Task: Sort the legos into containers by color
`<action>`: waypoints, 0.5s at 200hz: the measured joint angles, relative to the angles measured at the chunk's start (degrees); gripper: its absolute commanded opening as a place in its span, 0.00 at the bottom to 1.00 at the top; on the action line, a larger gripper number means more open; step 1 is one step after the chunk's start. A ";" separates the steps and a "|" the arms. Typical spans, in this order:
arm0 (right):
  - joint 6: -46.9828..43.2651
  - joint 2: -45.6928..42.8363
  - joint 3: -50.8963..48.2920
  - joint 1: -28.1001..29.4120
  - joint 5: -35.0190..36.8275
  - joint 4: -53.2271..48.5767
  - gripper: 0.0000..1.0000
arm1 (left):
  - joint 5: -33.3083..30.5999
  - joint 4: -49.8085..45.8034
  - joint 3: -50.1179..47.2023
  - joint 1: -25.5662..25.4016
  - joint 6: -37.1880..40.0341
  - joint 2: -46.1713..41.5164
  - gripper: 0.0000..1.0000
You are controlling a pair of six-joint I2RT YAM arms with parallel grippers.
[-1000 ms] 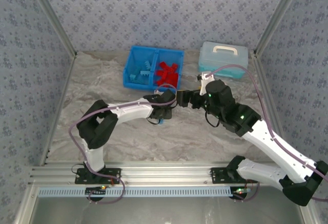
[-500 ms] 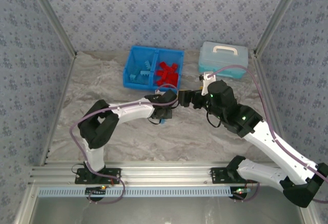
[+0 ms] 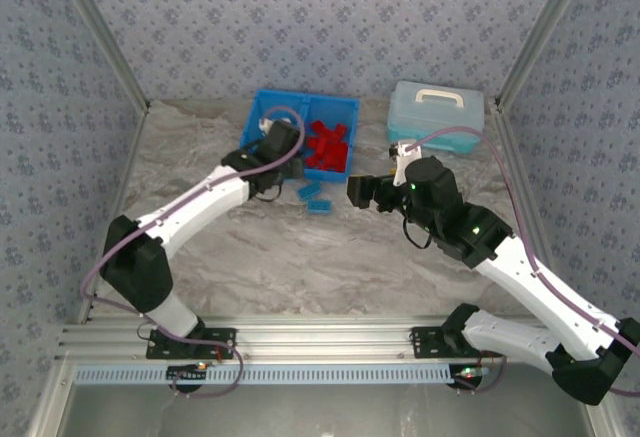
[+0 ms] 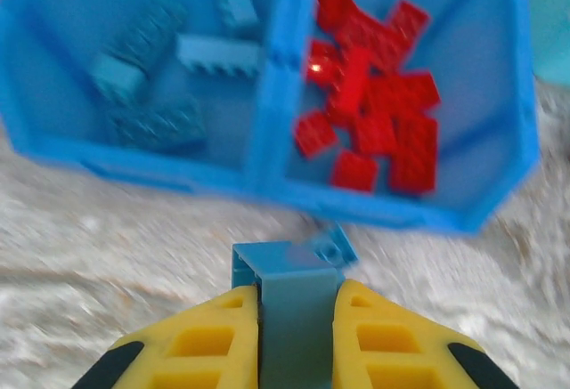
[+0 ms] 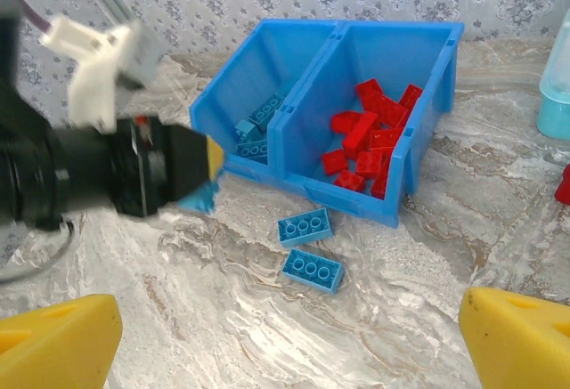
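Left gripper (image 4: 296,293) clamps a light blue lego (image 4: 287,269) just in front of the blue bin (image 4: 267,171). Right gripper (image 5: 289,340) stands wide open. Red legos (image 5: 370,135) lie in one compartment and blue legos (image 5: 254,135) in the other. Two blue bricks (image 5: 305,226) rest on the table (image 5: 401,318) beside the bin.

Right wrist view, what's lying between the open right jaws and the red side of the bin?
Two loose light blue legos, one nearer the bin, one nearer the right jaws, both flat on the table; the right wrist view shows them.
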 measured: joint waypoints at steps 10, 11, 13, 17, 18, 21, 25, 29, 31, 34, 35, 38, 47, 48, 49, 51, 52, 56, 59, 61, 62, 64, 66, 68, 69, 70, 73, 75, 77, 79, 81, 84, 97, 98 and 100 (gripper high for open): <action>0.00 0.00 0.00 0.00 0.00 0.02 1.00 | 0.09 0.85 1.07 2.51 2.25 0.26 0.18; 0.02 0.00 0.00 0.00 0.00 0.00 1.00 | 0.07 0.87 1.16 2.67 2.43 0.33 0.18; 0.02 0.00 0.00 0.00 0.00 0.02 1.00 | 0.07 1.01 1.46 3.13 3.02 0.55 0.18; 0.02 0.00 0.00 0.00 0.00 0.02 1.00 | 0.17 1.20 2.16 3.93 3.82 0.87 0.18; 0.00 0.00 0.00 0.00 0.00 0.00 1.00 | 0.17 1.27 2.27 4.07 3.98 0.96 0.18; 0.02 0.00 0.00 0.00 0.00 0.02 1.00 | 0.24 1.33 2.89 4.63 4.68 1.36 0.18; 0.02 0.02 0.00 0.00 0.00 0.00 1.00 | 0.20 1.51 3.82 5.29 5.44 1.97 0.18; 0.02 0.02 0.00 0.00 0.00 0.02 1.00 | 0.28 1.46 4.81 5.92 6.14 2.64 0.18; 0.02 0.02 0.00 0.00 0.00 0.00 1.00 | 0.26 1.44 5.44 6.21 6.49 3.06 0.18; 0.02 0.02 0.00 0.00 0.00 0.00 1.00 | 0.26 1.46 6.32 6.62 7.02 3.78 0.18; 0.02 0.02 0.00 0.00 0.00 0.00 1.00 | 0.31 1.46 6.73 6.82 7.19 4.09 0.18; 0.02 0.02 0.00 0.00 0.00 0.00 1.00 | 0.28 1.57 7.67 7.21 7.67 4.74 0.18; 0.02 0.02 0.00 0.00 0.00 0.00 1.00 | 0.46 1.95 10.51 8.55 8.92 7.30 0.18; 0.02 0.02 0.00 0.00 0.00 0.00 1.00 | 0.50 1.95 10.69 8.63 9.01 7.48 0.18; 0.02 0.02 0.00 0.00 0.00 0.00 1.00 | 0.52 1.97 10.88 8.74 9.05 7.65 0.17; 0.02 0.02 0.00 0.00 0.00 0.00 1.00 | 0.59 2.19 11.39 8.96 9.27 8.15 0.17; 0.02 0.02 0.00 0.00 0.00 0.00 1.00 | 0.68 2.29 11.65 9.11 9.44 8.52 0.17; 0.02 0.02 0.00 0.00 0.00 0.00 1.00 | 0.92 2.64 12.35 9.62 9.68 9.42 0.18; 0.02 0.02 0.00 0.00 0.00 0.00 1.00 | 1.25 3.02 12.98 10.05 10.03 10.27 0.18; 0.02 0.02 0.00 0.00 0.00 0.00 1.00 | 1.51 3.15 13.38 10.38 10.10 10.86 0.18; 0.02 0.02 0.00 0.00 0.00 0.00 1.00 | 1.60 3.19 13.49 10.47 10.16 11.04 0.18; 0.02 0.02 0.00 0.00 0.00 0.00 1.00 | 1.79 3.26 13.88 10.71 10.34 11.52 0.17; 0.02 0.02 0.00 0.00 0.00 0.00 1.00 | 1.92 3.43 14.25 11.02 10.49 12.13 0.17; 0.02 0.02 0.00 0.00 0.00 -0.02 1.00 | 2.19 3.48 14.62 11.37 10.51 12.81 0.18; 0.02 0.02 0.00 0.00 0.00 -0.02 1.00 | 2.29 3.48 14.75 11.43 10.56 12.98 0.18; 0.02 0.02 0.00 0.00 0.00 -0.02 1.00 | 2.36 3.48 14.91 11.52 10.62 13.16 0.18; 0.02 0.02 0.00 0.00 0.00 -0.02 1.00 | 2.75 3.52 15.56 12.02 10.82 14.21 0.18; 0.02 0.02 0.00 0.00 0.00 -0.07 1.00 | 2.99 3.50 15.82 12.24 10.88 14.64 0.17; 0.02 0.02 0.00 0.00 0.00 -0.07 1.00 | 3.17 3.50 16.28 12.50 10.91 15.26 0.18; 0.02 0.02 0.00 0.00 0.00 -0.11 1.00 | 3.30 3.58 16.65 12.74 10.95 15.93 0.17; 0.02 0.02 0.02 0.00 0.00 -0.17 1.00 | 3.56 3.63 17.09 13.05 11.06 16.72 0.18; 0.02 0.02 0.02 0.00 0.00 -0.22 1.00 | 3.87 3.61 17.68 13.38 11.08 17.55 0.18; 0.02 0.02 0.11 0.00 0.00 -0.72 1.00 | 5.07 3.41 20.33 14.73 11.52 21.81 0.18; 0.00 0.02 0.11 0.00 0.00 -0.81 1.00 | 5.09 3.41 20.46 14.80 11.54 22.01 0.18; 0.00 0.02 0.13 0.00 0.00 -0.90 1.00 | 5.31 3.41 20.81 14.97 11.63 22.62 0.18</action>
